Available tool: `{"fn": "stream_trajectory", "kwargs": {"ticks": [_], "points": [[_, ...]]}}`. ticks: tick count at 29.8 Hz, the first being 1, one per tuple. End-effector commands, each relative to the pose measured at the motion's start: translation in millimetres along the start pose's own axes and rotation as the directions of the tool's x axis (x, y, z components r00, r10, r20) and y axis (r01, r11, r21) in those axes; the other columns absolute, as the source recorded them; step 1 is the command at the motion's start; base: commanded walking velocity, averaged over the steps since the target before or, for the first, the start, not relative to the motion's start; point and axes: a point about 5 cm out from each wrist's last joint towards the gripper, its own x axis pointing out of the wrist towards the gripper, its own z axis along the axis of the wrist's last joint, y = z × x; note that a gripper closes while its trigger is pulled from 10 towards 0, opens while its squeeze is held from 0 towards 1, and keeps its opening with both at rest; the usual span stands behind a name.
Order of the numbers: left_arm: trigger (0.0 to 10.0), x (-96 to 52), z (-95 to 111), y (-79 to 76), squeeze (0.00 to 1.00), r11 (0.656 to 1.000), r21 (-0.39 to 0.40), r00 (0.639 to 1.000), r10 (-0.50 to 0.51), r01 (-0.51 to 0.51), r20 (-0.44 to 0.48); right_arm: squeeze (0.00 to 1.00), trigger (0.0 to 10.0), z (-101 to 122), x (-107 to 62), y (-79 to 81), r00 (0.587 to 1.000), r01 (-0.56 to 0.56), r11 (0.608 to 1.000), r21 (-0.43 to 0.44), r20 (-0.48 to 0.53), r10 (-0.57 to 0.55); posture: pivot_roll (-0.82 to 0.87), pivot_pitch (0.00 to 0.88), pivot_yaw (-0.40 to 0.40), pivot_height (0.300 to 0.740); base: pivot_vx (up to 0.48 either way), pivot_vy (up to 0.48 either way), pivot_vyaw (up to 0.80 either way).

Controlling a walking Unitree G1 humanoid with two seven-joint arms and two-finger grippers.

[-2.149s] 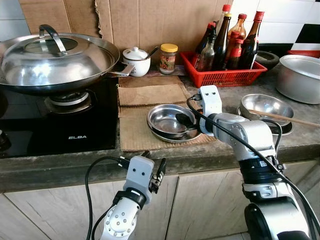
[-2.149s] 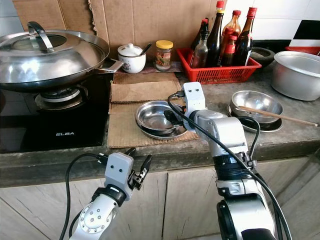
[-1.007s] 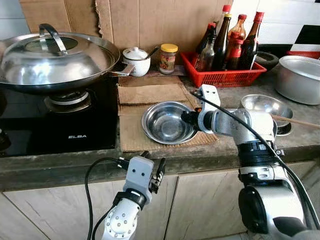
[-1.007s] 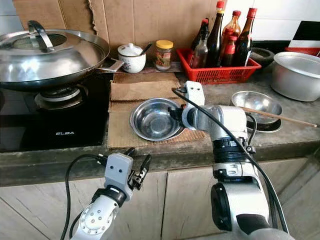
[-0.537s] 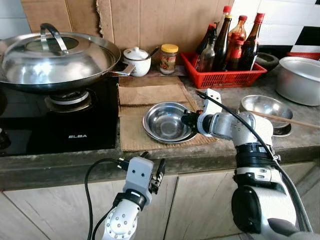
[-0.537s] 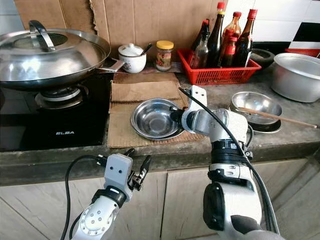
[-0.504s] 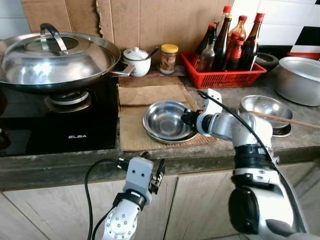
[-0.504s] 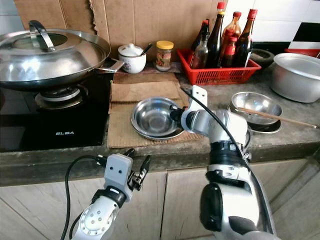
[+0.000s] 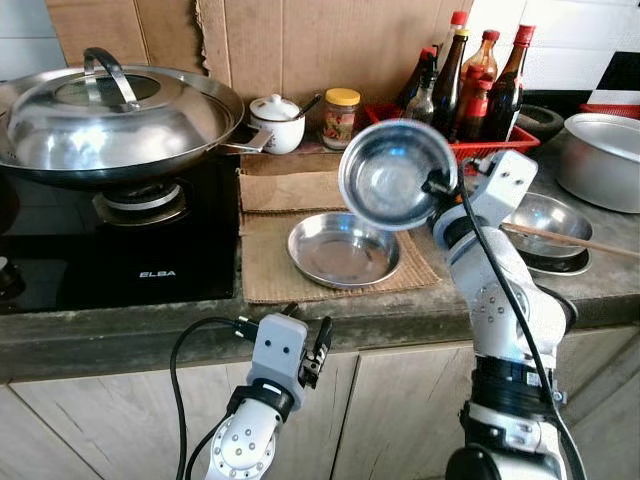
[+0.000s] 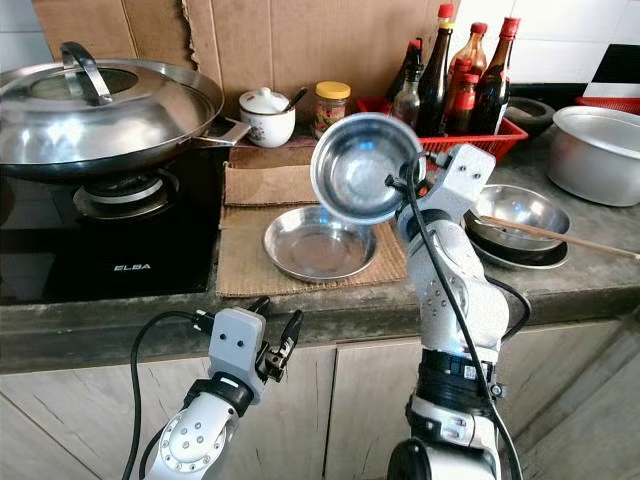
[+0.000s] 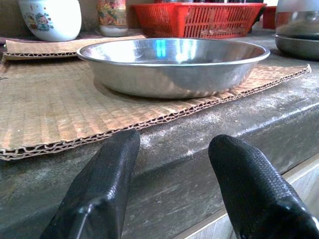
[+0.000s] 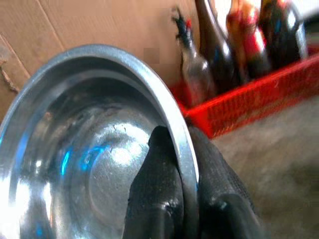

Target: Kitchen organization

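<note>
Right gripper point(image 9: 432, 185): jaws clamped on the rim of a steel bowl point(image 9: 396, 174), held tilted in the air above the plate point(image 9: 344, 249) on the cardboard mat point(image 9: 270, 262). A second bowl point(image 9: 545, 217) with chopsticks point(image 9: 570, 239) lies to its right. Left gripper point(image 11: 172, 184): jaws apart, just in front of the counter edge point(image 11: 199, 149). The right wrist view shows one finger point(image 12: 158, 184) inside the rim.

You see the right gripper point(image 10: 413, 178) pinching a tipped shiny bowl point(image 10: 362, 166), high above a flat dish point(image 10: 320, 247).
</note>
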Motion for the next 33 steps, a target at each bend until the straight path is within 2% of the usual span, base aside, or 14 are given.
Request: {"fn": "stream_trajectory", "kwargs": {"ticks": [1,2,3,5,6,7,8,10,11,12,13,17,26,33], "points": [[10.0,2.3,3,-2.0,0.00,1.000,-0.004,1.000,-0.014,0.014,0.004,0.00,0.0,8,-8.6,4.3,0.996,0.012,0.997,-0.077,0.092,-0.005,0.01,0.000,-0.074,0.740,0.000,0.000,0.00],[10.0,2.0,3,-2.1,0.00,1.000,-0.003,1.000,-0.016,0.016,0.005,0.00,0.0,8,-12.2,3.5,0.994,0.013,0.993,-0.113,0.111,0.000,0.01,0.000,-0.074,0.740,0.000,0.000,0.00],[10.0,2.0,3,-2.1,0.00,1.000,-0.003,1.000,-0.016,0.016,0.005,0.00,0.0,8,-12.2,3.5,0.994,0.013,0.993,-0.113,0.111,0.000,0.01,0.000,-0.074,0.740,0.000,0.000,0.00],[10.0,1.8,4,-1.9,0.00,1.000,-0.002,1.000,-0.017,0.017,0.007,0.00,0.0,4,-22.0,2.3,0.992,0.002,0.979,-0.205,0.127,0.024,0.01,0.000,-0.074,0.740,0.000,0.000,0.00],[10.0,1.8,4,-1.9,0.00,1.000,-0.002,1.000,-0.017,0.017,0.007,0.00,0.0,4,-22.0,2.3,0.992,0.002,0.979,-0.205,0.127,0.024,0.01,0.000,-0.074,0.740,0.000,0.000,0.00],[10.0,1.8,5,-1.7,0.00,1.000,-0.001,1.000,-0.016,0.016,0.011,0.00,0.0,-4,-33.0,-0.3,0.990,-0.014,0.963,-0.268,0.128,0.050,0.01,0.000,-0.073,0.740,0.000,0.000,0.00],[10.0,1.8,5,-1.7,0.00,1.000,-0.001,1.000,-0.016,0.016,0.011,0.00,0.0,-4,-33.0,-0.3,0.990,-0.014,0.963,-0.268,0.128,0.050,0.01,0.000,-0.073,0.740,0.000,0.000,0.00],[10.0,1.6,6,-1.6,0.00,1.000,0.001,1.000,-0.018,0.018,0.019,0.00,3.2,-9,-41.7,-4.4,0.989,-0.009,0.955,-0.297,0.136,0.052,0.01,0.000,-0.068,0.740,0.000,0.000,0.00],[10.0,1.6,6,-1.6,0.00,1.000,0.001,1.000,-0.018,0.018,0.019,0.00,3.2,-9,-41.7,-4.4,0.989,-0.009,0.955,-0.297,0.136,0.052,0.01,0.000,-0.068,0.740,0.000,0.000,0.00],[10.0,1.3,6,-1.4,0.00,1.000,0.000,1.000,-0.019,0.019,0.022,0.00,7.4,-10,-44.8,-6.2,0.989,-0.004,0.953,-0.304,0.141,0.050,0.00,0.000,-0.065,0.740,0.000,0.000,0.00],[10.0,1.0,7,-1.6,0.00,1.000,0.001,0.999,-0.022,0.022,0.024,0.00,10.0,-11,-47.7,-8.5,0.988,-0.003,0.952,-0.306,0.143,0.049,0.00,0.000,-0.063,0.740,0.000,0.000,0.00],[10.0,1.3,8,-2.7,0.00,0.999,0.004,0.999,-0.032,0.032,0.037,0.00,10.0,-11,-51.2,-12.9,0.987,-0.001,0.961,-0.277,0.154,0.046,0.00,0.000,-0.061,0.740,0.000,0.000,0.00],[10.0,2.2,6,-0.9,0.00,1.000,0.017,0.999,-0.026,0.026,0.034,0.00,10.0,-18,-52.5,-10.8,0.990,-0.024,0.966,-0.257,0.131,0.060,0.01,0.000,-0.063,0.740,0.000,0.000,0.00],[10.0,1.6,6,-1.5,0.00,0.999,0.020,0.999,-0.033,0.032,0.033,0.00,10.0,-23,-55.9,-9.8,0.991,-0.034,0.968,-0.250,0.117,0.065,0.01,0.000,-0.063,0.740,-0.289,0.000,0.00]]}}
